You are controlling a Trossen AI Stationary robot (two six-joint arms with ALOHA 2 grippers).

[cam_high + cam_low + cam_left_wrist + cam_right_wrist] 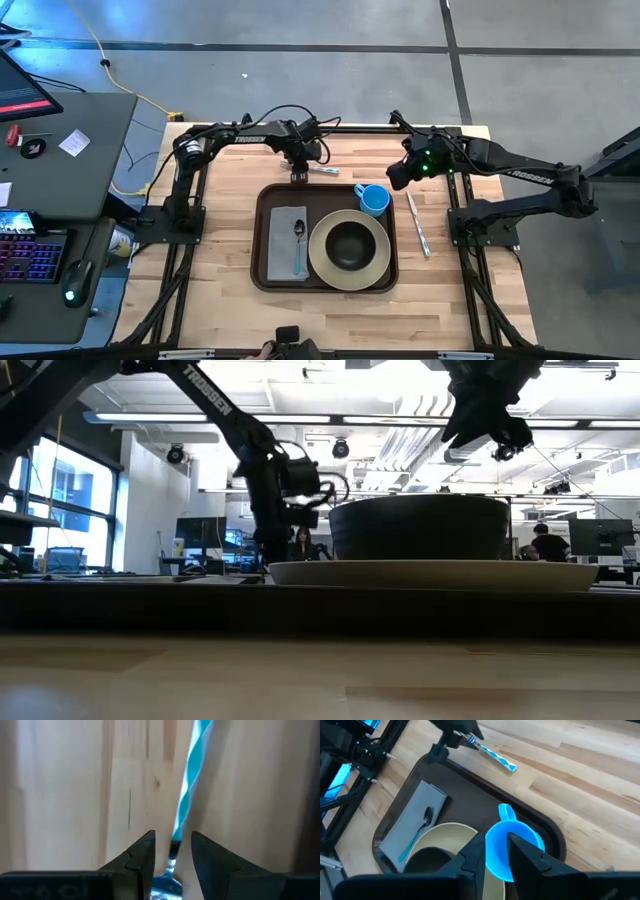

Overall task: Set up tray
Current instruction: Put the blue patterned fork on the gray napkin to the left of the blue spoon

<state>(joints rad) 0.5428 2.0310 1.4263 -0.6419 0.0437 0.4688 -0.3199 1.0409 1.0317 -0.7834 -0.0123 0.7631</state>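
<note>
two claws: left claw [297, 175] parted just behind tray [262, 240]; right claw [492, 852] parted above it.

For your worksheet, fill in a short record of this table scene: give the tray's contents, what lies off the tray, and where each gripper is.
tray: holds a grey napkin with a spoon on it, a beige plate carrying a dark bowl, and a blue cup
off tray: striped utensil beyond the far rim; another utensil to its right
left gripper: jaws open astride the striped utensil
right gripper: raised above the cup
</note>
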